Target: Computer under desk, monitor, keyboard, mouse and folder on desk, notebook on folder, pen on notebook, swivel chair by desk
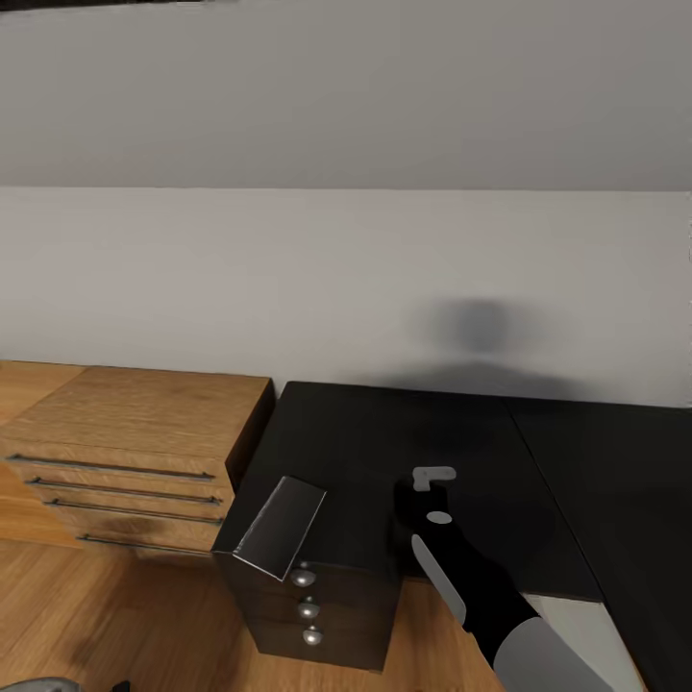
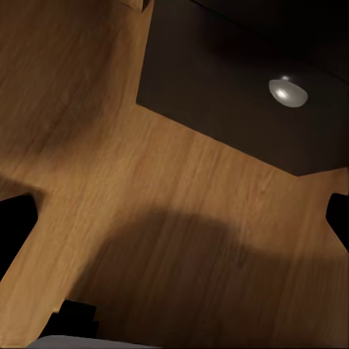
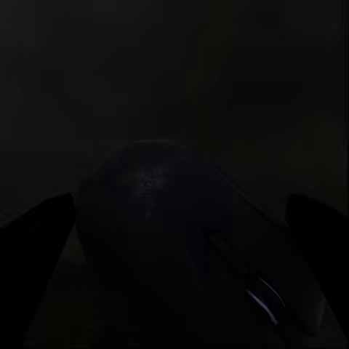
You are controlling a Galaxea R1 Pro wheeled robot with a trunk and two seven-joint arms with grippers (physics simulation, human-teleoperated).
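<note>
**Right tool over the mouse at the bench's near edge**

Head view looks down on the glossy black bench (image 1: 384,432) standing against a pale wall, with a light wooden chest (image 1: 135,423) of long bar handles just beside it on the left and a wooden floor (image 1: 115,615) below. The bench's dark drawer unit (image 1: 317,605) shows three round silver knobs in a column, and a flat dark rectangular object lies on the corner of the top above it. The right arm reaches in from the lower right, and the right tool (image 1: 428,490) hangs over the front part of the bench top, close to the drawer end.

Right wrist view is very dark. A rounded dark mouse (image 3: 156,211) lies on the bench surface between the two fingers (image 3: 43,225), which stand wide apart on either side of it; whether they touch it I cannot tell, and nothing is clamped.

Left wrist view looks at the floor and the drawer front, with one silver knob (image 2: 287,91) in sight. The left tool (image 2: 174,225) hangs low beside the drawers, its fingertips spread far apart, holding nothing.
</note>
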